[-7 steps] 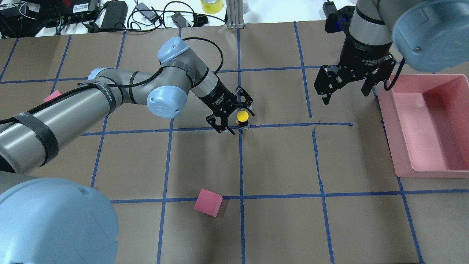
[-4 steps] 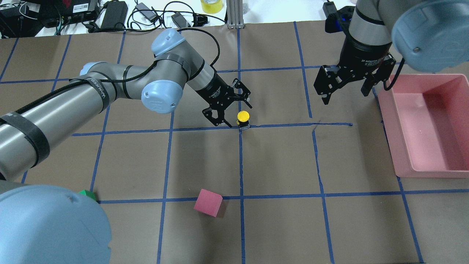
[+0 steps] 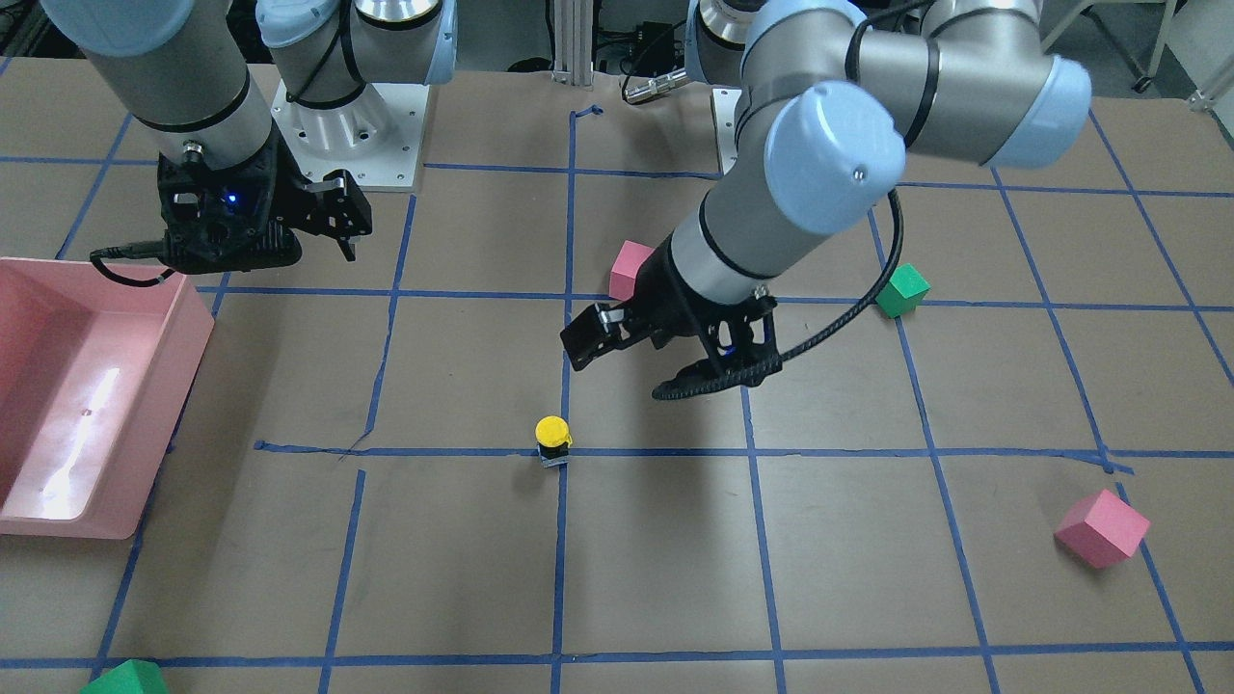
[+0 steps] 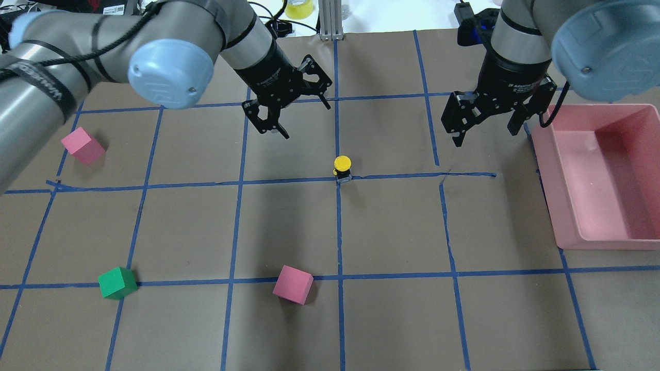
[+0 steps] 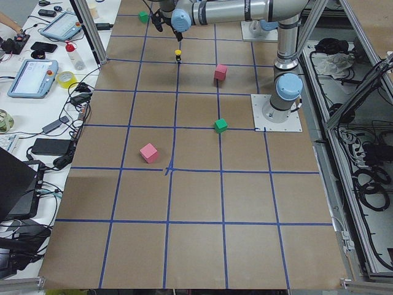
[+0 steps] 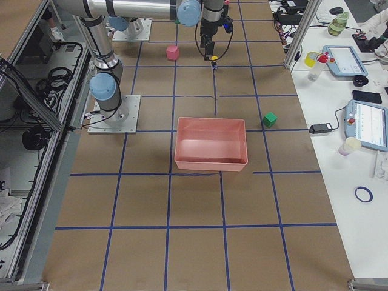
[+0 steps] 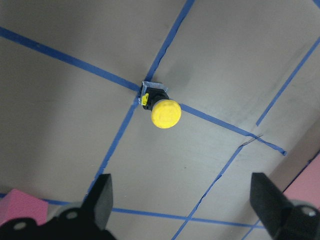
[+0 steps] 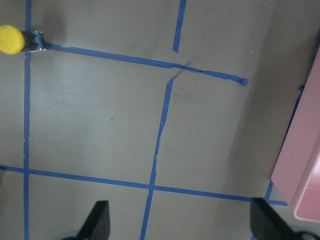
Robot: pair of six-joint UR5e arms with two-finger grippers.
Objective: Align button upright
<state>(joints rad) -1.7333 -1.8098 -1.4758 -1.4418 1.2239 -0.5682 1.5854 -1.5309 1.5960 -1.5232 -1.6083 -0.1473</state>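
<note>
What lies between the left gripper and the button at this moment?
Nothing: the overhead view shows only bare brown paper between the left gripper and the button.

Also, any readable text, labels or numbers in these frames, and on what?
"2F Adaptive" in white print on the right gripper's body; the rest is blurred.
On the left gripper's body: white print, too small to read.
On the left arm's black strap: white letters, blurred.
The button: no text seen.
</note>
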